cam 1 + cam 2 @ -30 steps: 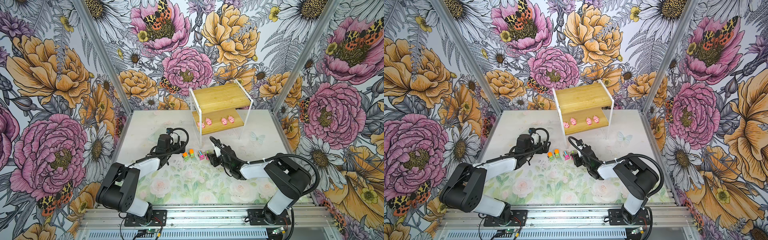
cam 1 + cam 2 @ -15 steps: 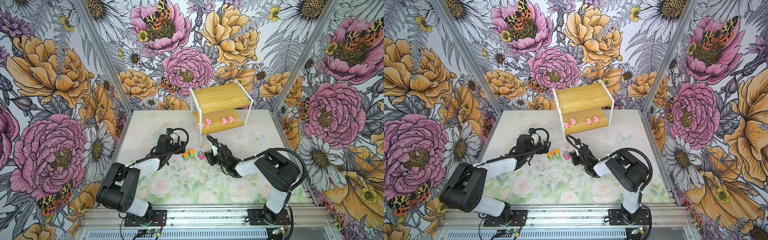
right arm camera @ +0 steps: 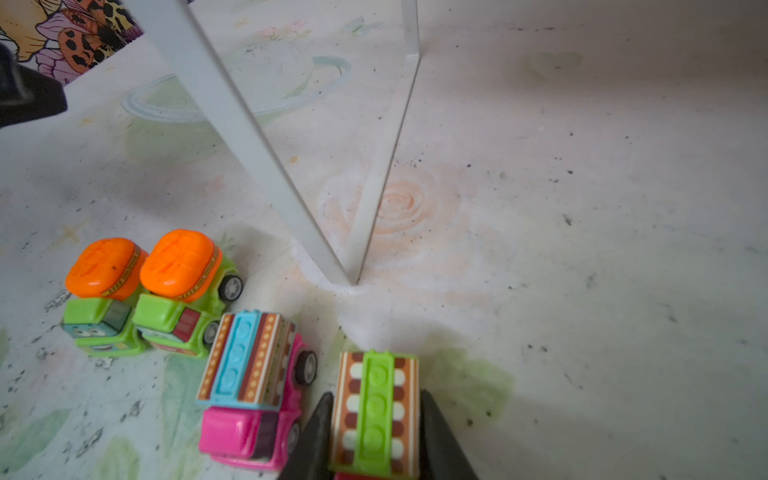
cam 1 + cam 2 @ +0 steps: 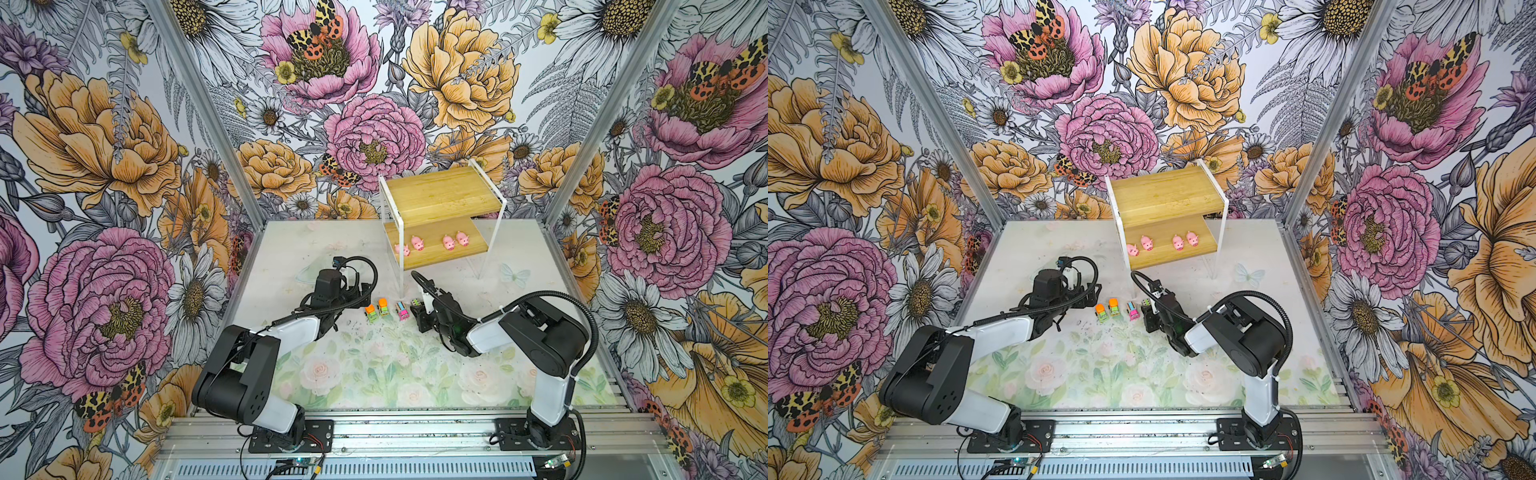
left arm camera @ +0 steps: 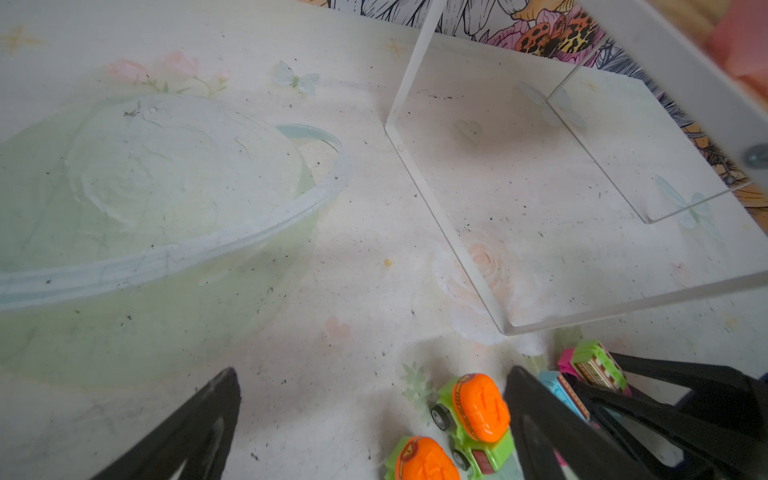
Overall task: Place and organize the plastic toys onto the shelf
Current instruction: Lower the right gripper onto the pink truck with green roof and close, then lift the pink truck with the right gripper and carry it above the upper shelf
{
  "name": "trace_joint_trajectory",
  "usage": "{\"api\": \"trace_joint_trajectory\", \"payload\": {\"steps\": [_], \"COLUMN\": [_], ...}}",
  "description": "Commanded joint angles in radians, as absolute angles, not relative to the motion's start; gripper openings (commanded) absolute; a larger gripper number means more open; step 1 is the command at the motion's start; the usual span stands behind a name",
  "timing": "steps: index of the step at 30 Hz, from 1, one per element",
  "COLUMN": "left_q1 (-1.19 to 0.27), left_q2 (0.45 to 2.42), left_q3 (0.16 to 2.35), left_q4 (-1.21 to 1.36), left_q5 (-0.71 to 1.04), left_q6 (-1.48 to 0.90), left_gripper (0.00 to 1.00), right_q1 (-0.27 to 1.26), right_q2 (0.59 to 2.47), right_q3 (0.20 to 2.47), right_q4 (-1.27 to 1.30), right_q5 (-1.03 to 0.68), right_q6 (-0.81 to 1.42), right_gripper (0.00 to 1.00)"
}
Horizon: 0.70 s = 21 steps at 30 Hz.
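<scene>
Currently right gripper [image 3: 376, 399] clamps the green-topped truck [image 3: 374, 432], its cab cut off in the wrist view; left gripper [image 5: 372, 374] gapes, empty. Pink truck [image 3: 249, 386] and two green trucks [image 3: 178, 291] sit mid worktop [image 4: 291, 249]. Four pigs [image 4: 417, 243] on the lower board of the shelf [image 4: 444, 195] at the far edge, the leftmost part-hidden behind a post [image 4: 401, 270].

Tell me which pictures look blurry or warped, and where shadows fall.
Left wrist view: the gripper fingers are out of focus. Right wrist view: the striped truck is sharp, the fingers flanking it blurred, soft shadow beside. Both top views: crisp, evenly lit, walls splayed outward.
</scene>
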State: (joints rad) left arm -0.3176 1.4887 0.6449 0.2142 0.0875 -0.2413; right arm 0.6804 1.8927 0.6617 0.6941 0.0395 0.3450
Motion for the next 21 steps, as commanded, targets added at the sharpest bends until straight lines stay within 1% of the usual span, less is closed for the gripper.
{"api": "trace_joint_trajectory", "payload": {"steps": [1,2,5,9,12,16,19,21], "left_q1": [-0.307,-0.306,-0.307,-0.307,-0.307,-0.305,-0.304,-0.303], "left_q2": [1.490,1.488,1.486,1.484,1.479,1.474,1.468,1.465], "left_q3": [0.629,0.629,0.627,0.629,0.629,0.626,0.626,0.627], "left_q4": [0.238,0.238,0.237,0.237,0.233,0.233,0.232,0.227], "left_q5": [0.106,0.107,0.108,0.107,0.106,0.105,0.106,0.106], "left_q6": [-0.260,-0.260,-0.260,-0.258,-0.257,-0.255,-0.252,-0.250], "left_gripper": [0.99,0.99,0.99,0.99,0.99,0.99,0.99,0.99], "right_q1": [0.680,0.680,0.682,0.692,0.699,0.699,0.674,0.628], "right_q2": [1.873,1.854,1.779,1.592,1.379,1.097,0.980,0.959], "right_q3": [0.636,0.625,0.588,0.537,0.549,0.665,0.805,0.912], "right_q4": [0.753,0.750,0.726,0.609,0.388,0.012,-0.208,-0.308], "right_q5": [0.050,0.051,0.033,0.036,0.029,0.077,0.119,0.112], "right_q6": [0.351,0.349,0.353,0.369,0.378,0.350,0.305,0.295], "right_gripper": [0.21,0.18,0.15,0.13,0.12,0.12,0.12,0.12]}}
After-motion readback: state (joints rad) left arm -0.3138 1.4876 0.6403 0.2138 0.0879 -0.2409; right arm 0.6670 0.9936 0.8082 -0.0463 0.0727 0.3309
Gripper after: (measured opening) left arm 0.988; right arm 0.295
